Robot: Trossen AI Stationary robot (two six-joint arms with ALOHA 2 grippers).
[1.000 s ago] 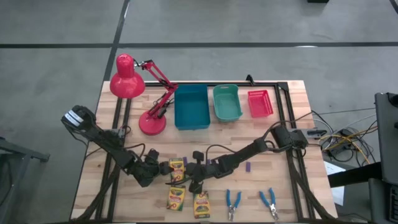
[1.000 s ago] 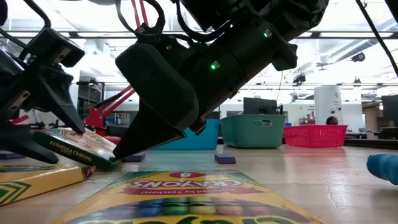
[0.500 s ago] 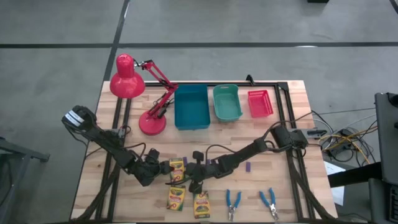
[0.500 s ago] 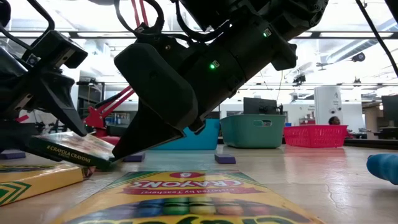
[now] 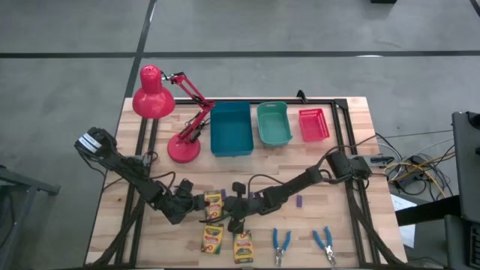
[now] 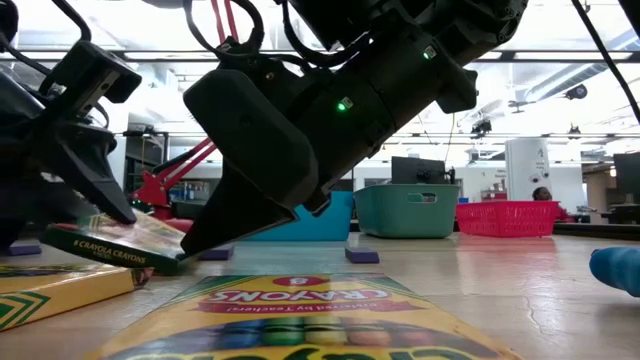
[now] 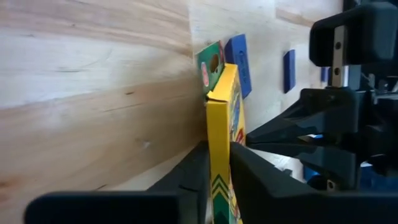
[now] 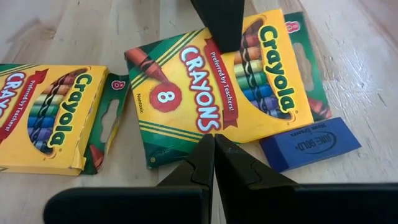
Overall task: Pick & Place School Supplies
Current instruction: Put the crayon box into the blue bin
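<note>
A yellow-and-green crayon box (image 5: pixel 213 202) sits tilted near the table's front, with my left gripper (image 5: pixel 201 204) shut on it from the left. My right gripper (image 5: pixel 226 213) is shut, its tips (image 8: pixel 214 140) at the same box's near long edge. Two more crayon boxes (image 5: pixel 212 238) (image 5: pixel 242 246) lie flat closer to the front edge. A purple-blue eraser block (image 8: pixel 309 144) lies beside the held box, and another purple block (image 5: pixel 299 201) lies farther right. Two blue-handled tools (image 5: pixel 281 246) (image 5: pixel 324 244) rest at the front right. My left gripper pinches the crayon box across its thickness (image 7: pixel 219 155): one finger (image 8: pixel 224 22) lies on the printed face, the other on the face underneath. The fingers come slanting down from the table's left. The box is tilted, one long edge (image 6: pixel 110 252) low by the table. My right gripper touches the box's long edge (image 8: pixel 205 144) with its shut fingertips, slanting down from the table's right. In the low view the tip (image 6: pixel 190 248) meets the box's lower edge at the table. Whether it lies under the edge or only against it, I cannot tell.
A red desk lamp (image 5: pixel 169 112) stands at the back left. Blue (image 5: pixel 231 129), teal (image 5: pixel 273 124) and red (image 5: pixel 313 124) bins stand in a row along the far side. Bare wood lies between the bins and the supplies.
My left gripper has shut on the crayon box, its fingers closing onto the box's two faces. The box's left end has dipped slightly in the low view. My right gripper has kept still against the box's edge.
</note>
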